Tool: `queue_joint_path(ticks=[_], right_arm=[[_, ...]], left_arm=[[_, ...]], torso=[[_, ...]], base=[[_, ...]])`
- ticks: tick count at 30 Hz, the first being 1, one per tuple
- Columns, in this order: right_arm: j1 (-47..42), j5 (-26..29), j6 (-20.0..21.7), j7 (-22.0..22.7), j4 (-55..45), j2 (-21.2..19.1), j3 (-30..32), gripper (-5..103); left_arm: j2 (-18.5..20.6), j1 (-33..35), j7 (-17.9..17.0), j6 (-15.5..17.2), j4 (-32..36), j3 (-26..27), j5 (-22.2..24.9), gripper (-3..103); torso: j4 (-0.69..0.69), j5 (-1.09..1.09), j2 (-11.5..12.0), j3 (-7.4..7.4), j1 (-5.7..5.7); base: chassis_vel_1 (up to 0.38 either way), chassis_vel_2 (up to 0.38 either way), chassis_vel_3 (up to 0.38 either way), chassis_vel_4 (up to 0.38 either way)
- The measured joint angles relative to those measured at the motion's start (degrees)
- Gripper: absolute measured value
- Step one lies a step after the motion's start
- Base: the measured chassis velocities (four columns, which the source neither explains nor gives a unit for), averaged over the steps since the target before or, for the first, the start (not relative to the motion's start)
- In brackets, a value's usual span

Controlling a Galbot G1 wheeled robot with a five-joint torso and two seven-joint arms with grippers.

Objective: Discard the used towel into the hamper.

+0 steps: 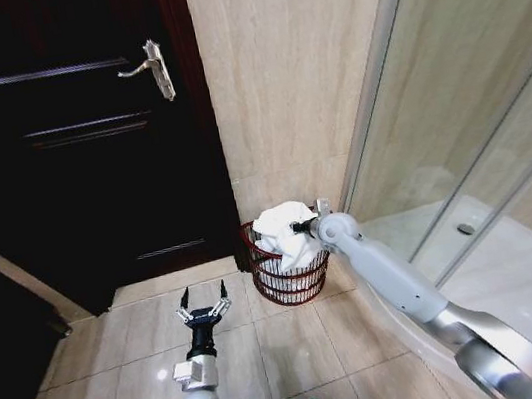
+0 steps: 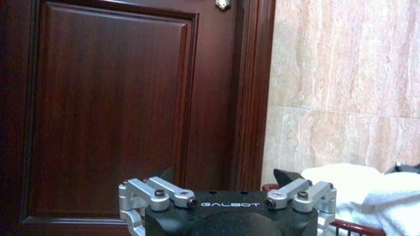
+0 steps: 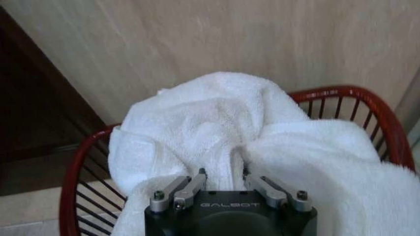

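Observation:
The hamper [image 1: 304,279] is a dark red wire basket standing on the floor in the corner by the tiled wall. A white towel [image 1: 283,225] is heaped in its top and spills over the rim. My right gripper [image 1: 301,226] is above the hamper, shut on a fold of the towel [image 3: 217,118]; in the right wrist view the gripper [image 3: 223,173] pinches that fold, with the red rim [image 3: 341,91] around it. My left gripper [image 1: 203,296] hangs open and empty over the floor, left of the hamper. The left wrist view shows this gripper [image 2: 226,174], the towel [image 2: 367,191] and the rim [image 2: 354,227].
A dark wooden door [image 1: 66,150] with a metal handle [image 1: 152,69] stands left of the hamper. A glass shower wall [image 1: 474,106] and a white shower tray [image 1: 530,269] close off the right side. Beige floor tiles [image 1: 103,387] lie open at the front left.

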State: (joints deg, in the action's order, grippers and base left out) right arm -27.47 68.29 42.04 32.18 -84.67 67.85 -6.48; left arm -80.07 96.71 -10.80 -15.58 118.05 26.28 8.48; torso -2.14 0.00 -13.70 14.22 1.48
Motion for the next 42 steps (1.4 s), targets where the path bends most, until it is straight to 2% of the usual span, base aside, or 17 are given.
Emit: queue_joint_path(ticks=[20,26,36,40,41,42], right_arm=[[2.1,-1.5,-0.5,0.6,9.3,6.9,-1.7,17],[1.9,-0.8,-0.3,0.2,14.5,10.5,1.5,17],[2.0,-2.7,-0.3,-2.6,15.5,10.7,2.9,14],[0.5,-10.8,-2.8,-5.0,11.4,8.3,1.5,32],[0.5,-10.8,-2.8,-5.0,11.4,8.3,1.5,32],[-0.1,-12.4,-3.5,-5.0,9.5,7.5,1.5,37]], left_arm=[[-0.5,0.1,-0.3,-1.8,-0.9,0.1,0.3,100],[-0.8,-0.5,-0.6,-1.8,-0.6,-0.5,0.4,100],[-1.0,-0.8,-0.6,-1.9,-1.0,-0.8,0.3,100],[-1.2,-1.1,-0.6,-1.9,-1.0,-0.9,0.2,100],[-1.2,-1.1,-0.6,-1.9,-1.0,-0.9,0.2,100],[-1.3,-1.1,-0.6,-1.8,-1.0,-1.0,0.2,100]], torso=[[0.00,-0.01,0.0,0.01,0.01],[-0.01,-0.01,0.0,0.01,0.01],[-0.01,0.00,0.0,0.02,0.01],[-0.02,0.02,0.0,0.03,0.02],[-0.02,0.02,0.0,0.03,0.02],[-0.01,0.01,0.0,0.03,0.02]], base=[[0.000,0.000,0.000,0.000],[0.000,0.000,0.000,0.000],[0.000,0.000,0.000,0.000],[0.000,0.000,0.000,0.000],[0.000,0.000,0.000,0.000],[0.000,0.000,0.000,0.000]])
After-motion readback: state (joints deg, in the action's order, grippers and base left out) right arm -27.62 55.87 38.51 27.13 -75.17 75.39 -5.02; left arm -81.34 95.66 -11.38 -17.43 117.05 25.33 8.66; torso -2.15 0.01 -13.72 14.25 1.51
